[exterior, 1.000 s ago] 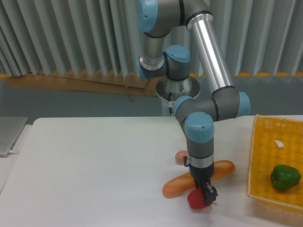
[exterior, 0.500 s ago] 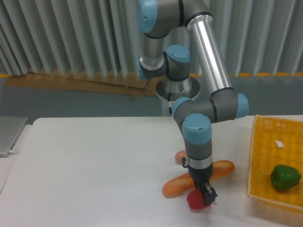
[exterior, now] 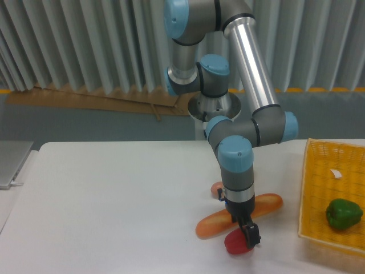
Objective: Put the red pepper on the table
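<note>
Progress: pretty far along I'd say. The red pepper (exterior: 234,244) is down low at the near edge of the table (exterior: 114,200), looks like it's touching or just about touching the surface, hard to call from this angle.
What's left: letting go and pulling the arm up and away. That part isn't done yet.
Claw: the gripper (exterior: 248,235) is closed around the pepper's right side, fingers dark and small here, so I can't see exactly how tight. It does look like it has hold of it.
Pepper spot: near side of the table, right of centre, just in front of the long bread roll (exterior: 236,214), close to it or maybe brushing it.
Arm pose: the forearm slopes down to the right from the base at the far side, bends at the elbow, and the wrist hangs straight down over the roll and pepper.
Other stuff: yellow basket (exterior: 319,188) off to the right with a green pepper (exterior: 343,213) in it, well apart from the action.
</note>
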Motion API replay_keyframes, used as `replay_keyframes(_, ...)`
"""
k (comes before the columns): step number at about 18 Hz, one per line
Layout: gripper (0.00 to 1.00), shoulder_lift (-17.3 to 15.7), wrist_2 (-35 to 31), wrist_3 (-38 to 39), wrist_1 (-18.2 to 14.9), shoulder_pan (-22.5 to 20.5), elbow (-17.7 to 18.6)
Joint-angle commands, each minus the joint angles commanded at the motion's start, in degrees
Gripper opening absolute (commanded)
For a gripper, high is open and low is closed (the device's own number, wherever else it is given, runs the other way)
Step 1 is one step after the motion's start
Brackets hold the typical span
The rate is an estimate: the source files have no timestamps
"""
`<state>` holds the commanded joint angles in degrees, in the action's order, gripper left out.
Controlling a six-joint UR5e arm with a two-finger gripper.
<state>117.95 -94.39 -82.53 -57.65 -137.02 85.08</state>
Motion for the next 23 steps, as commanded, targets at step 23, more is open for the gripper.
replay_keyframes(23, 1.00, -17.5, -1.5, -26.0, -25.7, -0.9, 1.2)
